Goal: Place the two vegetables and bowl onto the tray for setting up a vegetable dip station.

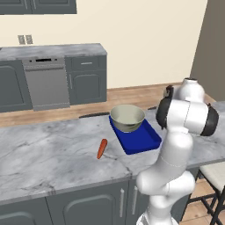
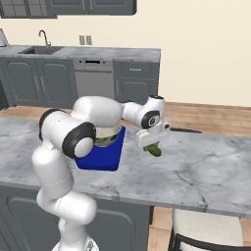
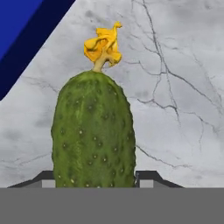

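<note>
My gripper (image 2: 151, 143) is shut on the dark green cucumber (image 2: 155, 149), which hangs just above the marble counter, to the right of the blue tray (image 2: 105, 156). In the hand view the cucumber (image 3: 92, 135) stands between the fingertips (image 3: 148, 177), its yellow flower end pointing away, with a corner of the tray (image 3: 22, 26) at upper left. The metal bowl (image 1: 127, 117) sits on the far end of the tray (image 1: 143, 139). The orange carrot (image 1: 102, 148) lies on the counter, left of the tray and nearer the front edge.
The marble counter (image 1: 48, 154) runs left and right of the tray. A stool (image 1: 215, 176) stands at its near right corner. Across the wooden floor are grey cabinets with a dishwasher (image 1: 46, 82) and a sink (image 2: 41, 48).
</note>
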Robot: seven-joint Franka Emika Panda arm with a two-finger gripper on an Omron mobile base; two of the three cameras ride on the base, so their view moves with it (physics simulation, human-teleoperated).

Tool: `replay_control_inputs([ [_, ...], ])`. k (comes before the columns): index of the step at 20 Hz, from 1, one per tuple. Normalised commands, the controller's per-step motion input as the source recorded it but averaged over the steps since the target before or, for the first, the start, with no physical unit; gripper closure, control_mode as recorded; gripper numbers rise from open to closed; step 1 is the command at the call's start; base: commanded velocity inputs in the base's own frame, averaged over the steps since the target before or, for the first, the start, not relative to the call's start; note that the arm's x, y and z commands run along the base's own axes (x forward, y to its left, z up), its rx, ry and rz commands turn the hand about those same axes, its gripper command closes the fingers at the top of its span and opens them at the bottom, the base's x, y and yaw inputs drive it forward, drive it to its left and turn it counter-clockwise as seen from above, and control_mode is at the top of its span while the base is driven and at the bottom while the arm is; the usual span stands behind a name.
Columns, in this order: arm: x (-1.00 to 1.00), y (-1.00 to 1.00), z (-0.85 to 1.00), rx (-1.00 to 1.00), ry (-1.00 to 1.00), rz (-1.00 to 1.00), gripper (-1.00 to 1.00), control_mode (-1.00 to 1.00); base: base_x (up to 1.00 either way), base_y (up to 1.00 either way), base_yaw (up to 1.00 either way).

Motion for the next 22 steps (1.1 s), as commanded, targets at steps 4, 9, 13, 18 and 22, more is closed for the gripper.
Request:
replay_control_inputs([
  [4,-0.27,0.29,0.27,0.0,-0.15,0.19,1.0,-1.0,0.0,0.0,0.0],
  [9,-0.22,0.35,0.15,-0.01,-0.06,0.15,1.0,-1.0,0.0,0.0,0.0],
  [13,-0.17,0.38,0.15,-0.02,-0.04,0.16,1.0,-1.0,0.0,0.0,0.0],
  [18,-0.13,0.41,0.14,-0.03,-0.04,0.17,1.0,-1.0,0.0,0.0,0.0],
  [22,-0.15,0.4,0.1,-0.03,-0.01,0.17,1.0,-1.0,0.0,0.0,0.0],
])
